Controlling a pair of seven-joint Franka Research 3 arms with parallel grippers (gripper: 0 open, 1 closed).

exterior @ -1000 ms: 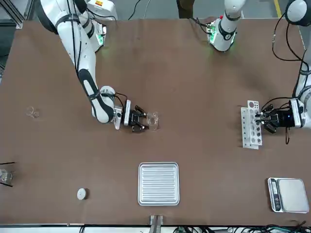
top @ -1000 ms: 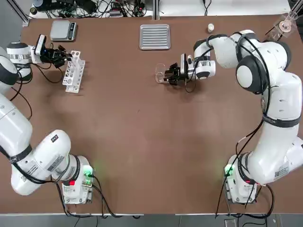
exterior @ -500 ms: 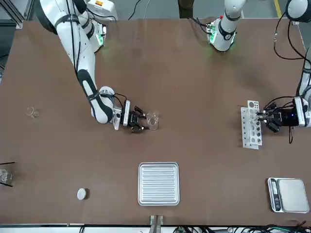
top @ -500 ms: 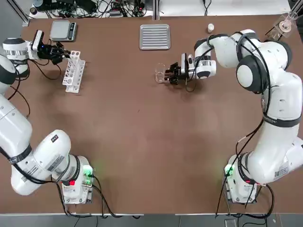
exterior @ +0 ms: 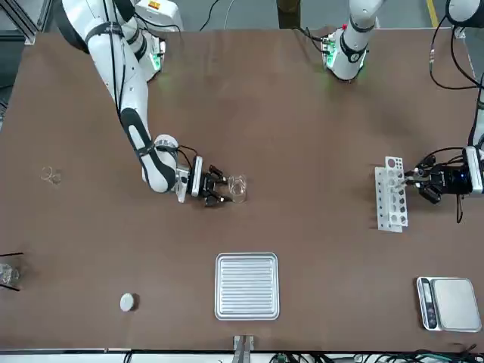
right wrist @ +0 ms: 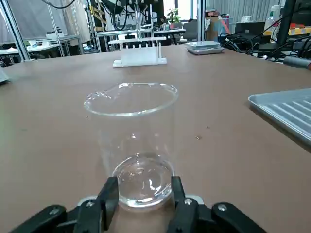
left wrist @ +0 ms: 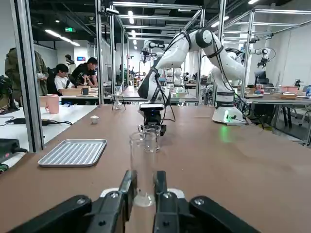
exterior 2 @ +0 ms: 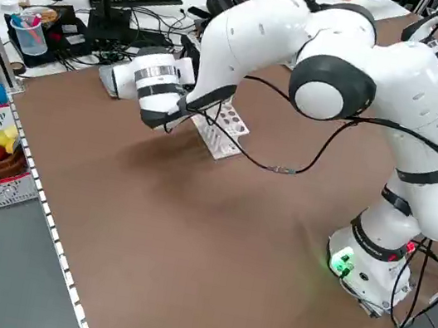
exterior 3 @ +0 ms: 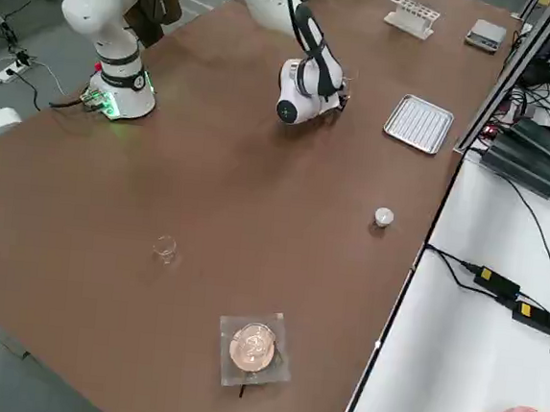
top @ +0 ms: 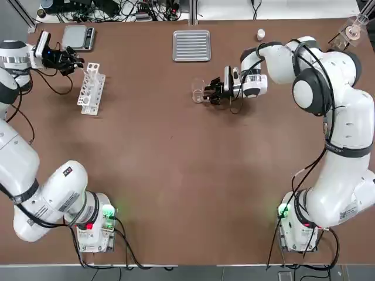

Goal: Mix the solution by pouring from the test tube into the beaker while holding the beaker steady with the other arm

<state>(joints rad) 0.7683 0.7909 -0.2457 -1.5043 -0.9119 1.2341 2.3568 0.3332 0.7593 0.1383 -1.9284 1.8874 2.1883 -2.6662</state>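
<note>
Left claw (top: 71,59), clamped on test tube (left wrist: 143,167), is lifting it straight up; right claw (top: 206,92) grips beaker (top: 198,92). Carry tube upright, w/o tilting.

Ribbed tray (top: 191,45) at far edge, mid-table. Scale (top: 79,37) far corner. White rack (top: 90,88) nr scale. Small white cap (top: 261,34), flask (top: 353,30) opp. corner.

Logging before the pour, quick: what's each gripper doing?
Left gripper: shut on the test tube.
Right gripper: shut on the beaker.
</note>
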